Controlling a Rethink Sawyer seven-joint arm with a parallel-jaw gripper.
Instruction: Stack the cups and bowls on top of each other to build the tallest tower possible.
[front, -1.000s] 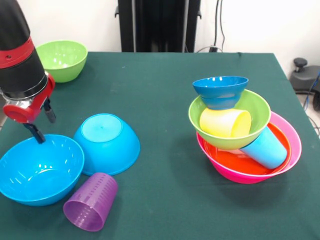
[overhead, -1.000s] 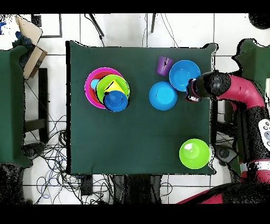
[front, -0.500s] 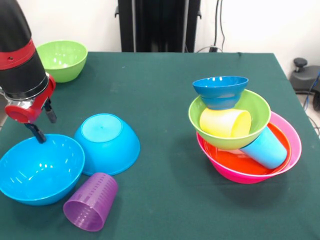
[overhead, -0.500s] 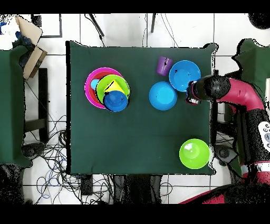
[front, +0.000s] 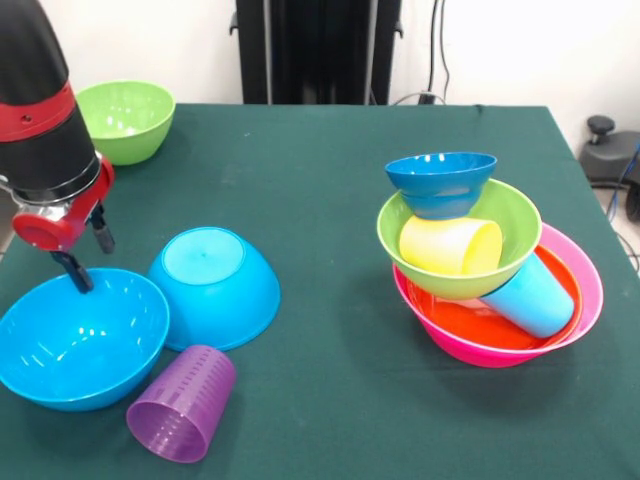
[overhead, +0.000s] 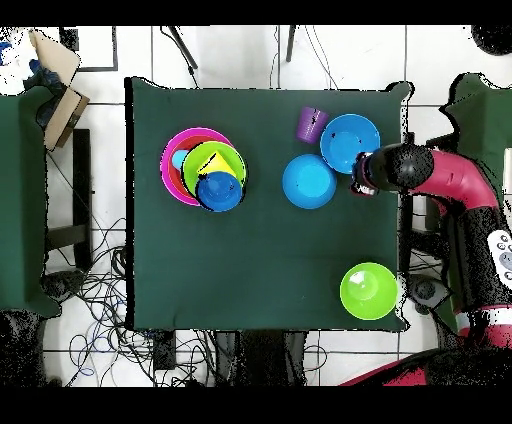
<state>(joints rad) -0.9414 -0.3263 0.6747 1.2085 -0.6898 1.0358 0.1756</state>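
On the green table (front: 330, 200), largest first, you have:
Arm: your red and black arm (front: 40, 110) comes down at the front view's left side, over the table's edge.
Tower: the pink bowl (front: 585, 290) is the base on the front view's right; the orange bowl (front: 470, 322) nests in it, with the light blue cup (front: 532, 293) lying tilted inside the orange one.
Tower top: a lime bowl (front: 515, 225) sits tilted above the orange one, the yellow cup (front: 450, 245) lies on its side in it, and the small dark-blue bowl (front: 440, 182) rests on top.
Upright blue bowl (front: 80, 338): open side up, at the front view's near left.
Flipped blue bowl (front: 213, 285): upside down, touching the upright one.
Far lime bowl (front: 122, 118): upright, alone at the front view's far left corner.
Purple cup (front: 182, 402): on its side, just in front of both blue bowls.
Gripper (front: 84, 257): your fingers (front: 74, 270) stand parted and empty, one tip at the upright blue bowl's far rim; you cannot tell whether it touches.
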